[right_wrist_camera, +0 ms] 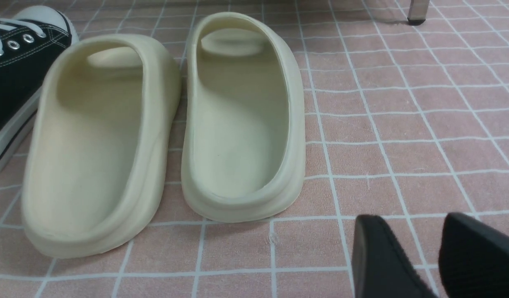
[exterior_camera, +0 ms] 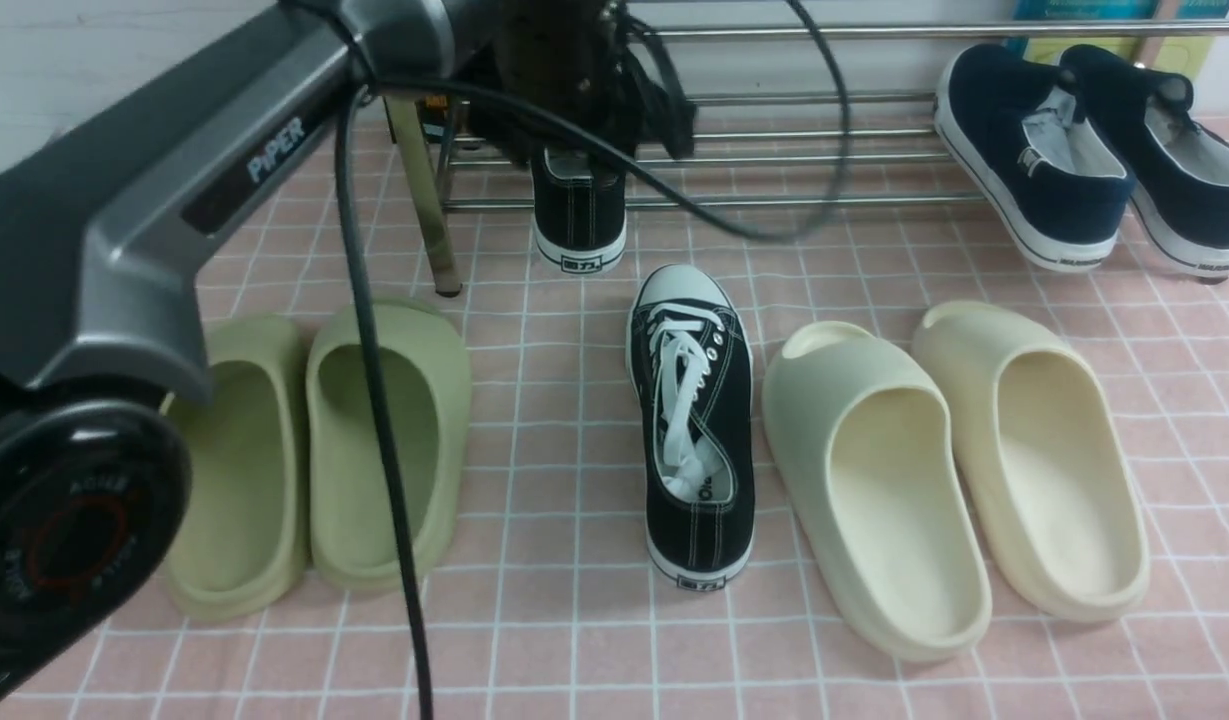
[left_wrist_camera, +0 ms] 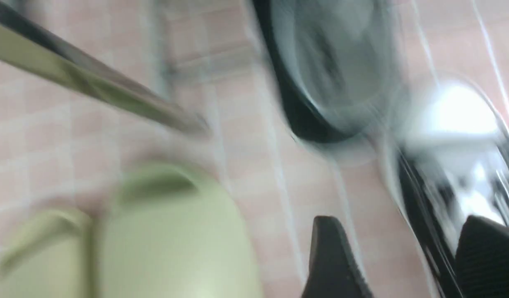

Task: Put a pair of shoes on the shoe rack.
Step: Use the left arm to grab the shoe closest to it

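Where the right arm hangs low over the pink tiled floor (right_wrist_camera: pixel 403 124), the right gripper (right_wrist_camera: pixel 407 225) holds its two black fingers spread with nothing between them, near the heel end of the cream slides (right_wrist_camera: pixel 237 124). Just beside those slides, on the robot's left of them, one black sneaker (exterior_camera: pixel 694 440) lies flat on the floor with its white toe cap pointing at the rack. The green slides (exterior_camera: pixel 394 440) lie well apart from it on its other side. Over them the left arm (exterior_camera: pixel 174 200) stretches forward and across, trailing a black cable (exterior_camera: pixel 374 400). Its wrist hides the front half of the other black sneaker (exterior_camera: pixel 579 215), which sits on the shoe rack (exterior_camera: pixel 894 198) near the rack's left post, its heel facing the camera and hanging past the front tube. The left wrist view is heavily blurred, yet the left gripper (left_wrist_camera: pixel 397 231) shows its fingers standing apart above the floor, gripping nothing. Farther along the same rack, toward the right end, a pair of navy slip-ons (exterior_camera: pixel 1034 170) leans heels-down over the tubes.
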